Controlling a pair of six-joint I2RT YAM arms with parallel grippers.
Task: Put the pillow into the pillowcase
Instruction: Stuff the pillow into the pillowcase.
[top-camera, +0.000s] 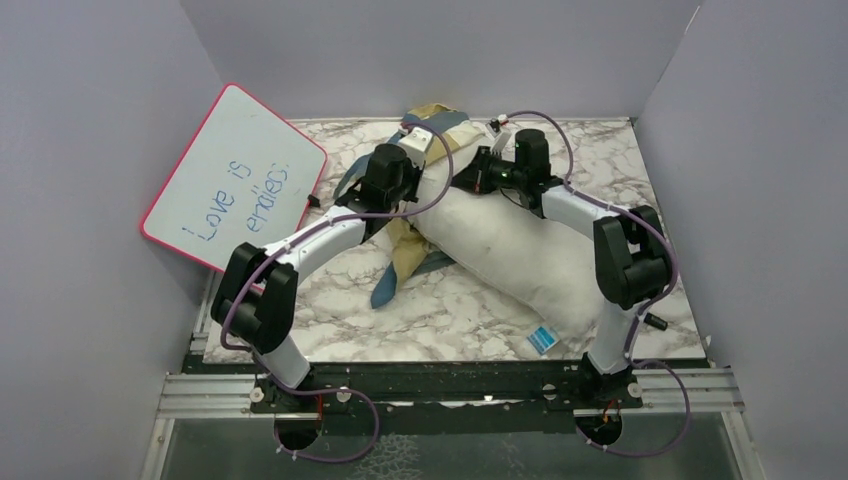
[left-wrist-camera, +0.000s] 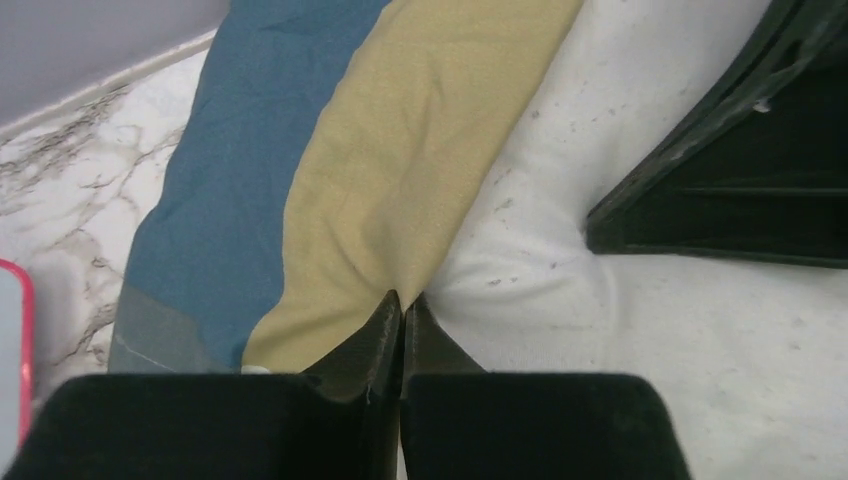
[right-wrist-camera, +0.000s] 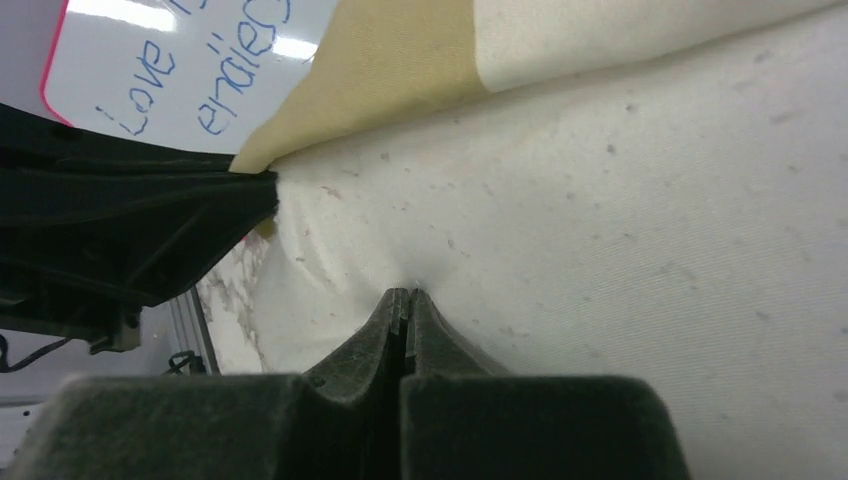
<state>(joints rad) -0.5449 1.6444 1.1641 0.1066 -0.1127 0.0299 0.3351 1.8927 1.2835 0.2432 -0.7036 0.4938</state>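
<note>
A plump white pillow (top-camera: 520, 250) lies slantwise on the marble table (top-camera: 440, 320), its tagged corner by the near right corner and its other end toward the middle of the far edge, where the limp blue, tan and cream pillowcase (top-camera: 405, 255) is bunched over it. The left gripper (left-wrist-camera: 403, 300) is pinched tight on the pillowcase's tan edge; the right gripper (right-wrist-camera: 408, 295) nips a pucker of pillow cloth alongside. Sleeving looks barely begun, so the next move is likely to draw that edge toward the tagged end.

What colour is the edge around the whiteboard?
The whiteboard has a bright pink edge, clearest in the top view.
</note>
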